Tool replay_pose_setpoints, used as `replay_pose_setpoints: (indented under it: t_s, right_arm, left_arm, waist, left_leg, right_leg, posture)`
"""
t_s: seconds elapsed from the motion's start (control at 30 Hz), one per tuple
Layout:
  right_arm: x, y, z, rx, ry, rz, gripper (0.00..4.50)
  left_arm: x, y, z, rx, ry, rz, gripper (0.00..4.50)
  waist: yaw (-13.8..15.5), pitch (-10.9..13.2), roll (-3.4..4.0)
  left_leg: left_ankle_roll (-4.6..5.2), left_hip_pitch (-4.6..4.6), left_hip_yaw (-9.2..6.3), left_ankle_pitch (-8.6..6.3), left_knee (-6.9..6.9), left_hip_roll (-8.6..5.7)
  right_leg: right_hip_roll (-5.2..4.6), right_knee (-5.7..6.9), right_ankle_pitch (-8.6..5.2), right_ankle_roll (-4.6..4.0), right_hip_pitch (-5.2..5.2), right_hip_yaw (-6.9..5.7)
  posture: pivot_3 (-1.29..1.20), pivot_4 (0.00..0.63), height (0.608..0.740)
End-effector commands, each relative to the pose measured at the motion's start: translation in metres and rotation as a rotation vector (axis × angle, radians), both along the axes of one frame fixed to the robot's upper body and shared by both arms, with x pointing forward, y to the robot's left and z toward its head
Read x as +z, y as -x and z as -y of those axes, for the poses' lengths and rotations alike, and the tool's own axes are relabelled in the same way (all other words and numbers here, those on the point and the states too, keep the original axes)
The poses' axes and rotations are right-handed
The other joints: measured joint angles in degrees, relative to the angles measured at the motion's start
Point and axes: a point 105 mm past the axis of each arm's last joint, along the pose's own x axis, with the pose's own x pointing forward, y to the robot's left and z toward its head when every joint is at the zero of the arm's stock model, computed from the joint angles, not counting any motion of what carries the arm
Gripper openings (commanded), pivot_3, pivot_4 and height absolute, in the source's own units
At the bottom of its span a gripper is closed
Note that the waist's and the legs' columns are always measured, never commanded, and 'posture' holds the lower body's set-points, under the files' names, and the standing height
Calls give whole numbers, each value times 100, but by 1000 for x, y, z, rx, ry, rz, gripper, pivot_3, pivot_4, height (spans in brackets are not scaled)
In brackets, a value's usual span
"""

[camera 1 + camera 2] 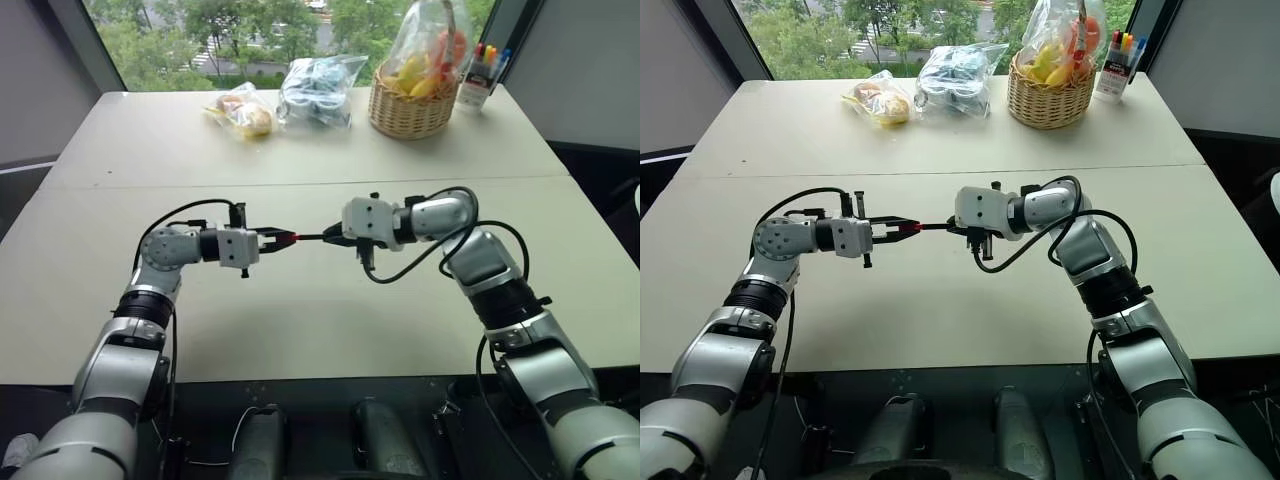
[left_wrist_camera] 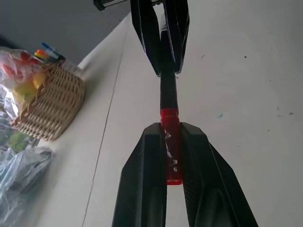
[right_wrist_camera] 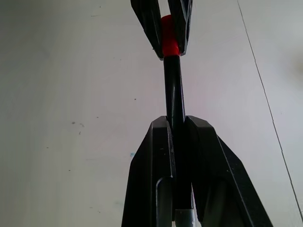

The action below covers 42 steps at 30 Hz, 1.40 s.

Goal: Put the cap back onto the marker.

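Observation:
Above the middle of the table [image 1: 320,330] my two grippers face each other, tip to tip. The left gripper [image 1: 283,239] is shut on the small red cap [image 2: 171,151], which lies lengthwise between its fingers [image 2: 147,179]. The right gripper [image 1: 335,237] is shut on the thin black marker [image 3: 174,90], whose barrel runs level toward the left gripper. The cap [image 3: 168,40] sits in line with the marker [image 2: 168,92] and meets its end. How deep the marker's end sits inside the cap is hidden.
At the table's far edge stand a wicker basket [image 1: 410,115] of wrapped fruit, a cup of coloured pens [image 1: 480,75] to its right, and two plastic bags [image 1: 245,112] [image 1: 318,90] to its left. A seam [image 1: 300,183] crosses the table behind the grippers.

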Motion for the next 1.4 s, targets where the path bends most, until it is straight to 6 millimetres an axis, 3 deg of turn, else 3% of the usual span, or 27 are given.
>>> replay_pose_setpoints:
  t_s: [0.03, 0.37, 1.03, 1.4]
  right_arm:
    - [27, 19, -34, 160, -42, 127, 65]
    - [41, 21, -30, 148, -79, 186, 65]
    - [29, 35, -15, 192, -55, 135, 65]
    - [34, 40, -21, 146, -111, 111, 65]
  left_arm:
    - [17, 9, 26, -104, 2, 110, 0]
    - [32, 17, 36, -114, 64, 186, 0]
    - [23, 23, 27, -119, 48, 165, 0]
    - [28, 26, 42, -59, 125, 149, 0]
  waist:
    - [1, 0, 0]
    - [3, 0, 0]
    - [6, 0, 0]
    - [0, 0, 0]
  left_leg:
    - [0, 0, 0, 0, 0, 0]
    - [0, 0, 1, 0, 0, 0]
    - [0, 1, 0, 0, 0, 1]
    - [0, 2, 0, 0, 0, 1]
  right_leg:
    - [0, 0, 0, 0, 0, 0]
    - [0, 0, 0, 0, 0, 1]
    - [0, 0, 0, 0, 1, 0]
    - [0, 1, 0, 0, 1, 1]
  posture:
    - [0, 150, 740]
    - [0, 150, 740]
    - [0, 150, 740]
    - [0, 150, 740]
